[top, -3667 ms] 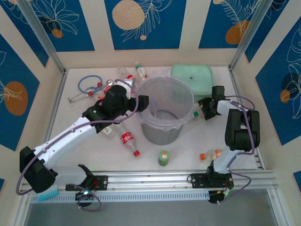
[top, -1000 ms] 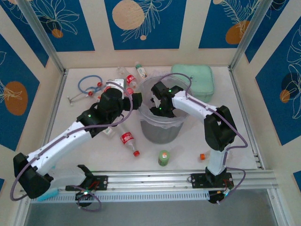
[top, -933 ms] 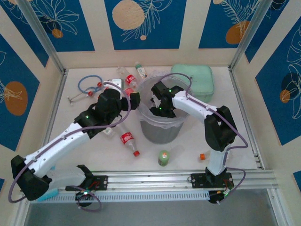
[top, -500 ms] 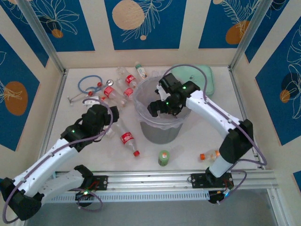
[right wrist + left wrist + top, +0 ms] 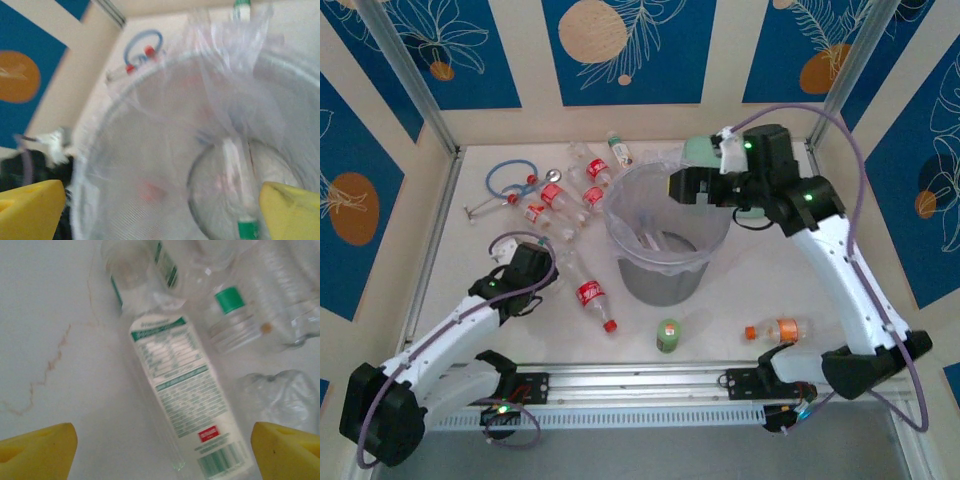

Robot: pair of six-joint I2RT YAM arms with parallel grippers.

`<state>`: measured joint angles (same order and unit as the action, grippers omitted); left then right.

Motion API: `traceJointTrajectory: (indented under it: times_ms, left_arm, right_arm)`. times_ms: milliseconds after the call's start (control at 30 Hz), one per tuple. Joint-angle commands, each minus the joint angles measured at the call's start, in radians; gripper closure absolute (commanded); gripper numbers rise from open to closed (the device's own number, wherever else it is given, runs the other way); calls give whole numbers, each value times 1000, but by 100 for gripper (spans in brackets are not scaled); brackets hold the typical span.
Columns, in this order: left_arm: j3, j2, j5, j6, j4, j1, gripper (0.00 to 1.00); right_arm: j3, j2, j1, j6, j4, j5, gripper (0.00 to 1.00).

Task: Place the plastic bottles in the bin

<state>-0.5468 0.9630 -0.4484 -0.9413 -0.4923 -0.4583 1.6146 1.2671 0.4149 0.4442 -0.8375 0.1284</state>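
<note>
The bin (image 5: 665, 262), a grey tub lined with a clear bag, stands mid-table. A green-capped plastic bottle (image 5: 241, 210) lies inside it. My right gripper (image 5: 680, 188) hovers open above the bin's far right rim, nothing between its yellow fingers (image 5: 292, 212). My left gripper (image 5: 548, 272) is low, left of the bin, open. Its fingertips (image 5: 40, 450) straddle a clear bottle with a white and green label (image 5: 182, 390). More bottles lie loose: a cluster (image 5: 560, 195) at far left, a red-labelled one (image 5: 590, 297), a green one (image 5: 668, 335), an orange one (image 5: 778, 330).
A blue stethoscope (image 5: 505, 180) lies at the far left. A mint-green case (image 5: 705, 152) sits behind the bin, partly covered by my right arm. Another bottle (image 5: 619, 150) lies by the back wall. Crumpled clear bottles (image 5: 280, 295) crowd my left gripper's right side.
My right gripper has risen out of the bin and drawn back to its far right rim. My left arm has pulled back toward the near left and sunk over the bottles.
</note>
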Motion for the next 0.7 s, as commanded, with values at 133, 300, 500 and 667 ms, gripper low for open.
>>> traceJointTrajectory:
  times_ms: [133,300,500,667]
  left_arm:
    - [36,74,83,-56,145,18,11]
    - [45,171,111,-68,222,18,10]
    - [46,258,124,-73,291,22,7]
    - [34,273,128,-79,268,23,17]
  right_arm:
    - [-54,-40,-50,71,122,114,0]
    - [-118,-44,-62,87,147,135,0]
    - [-155,-35,-65,81,141,141,0]
    - [-220,-68,-82,107,173,143,0]
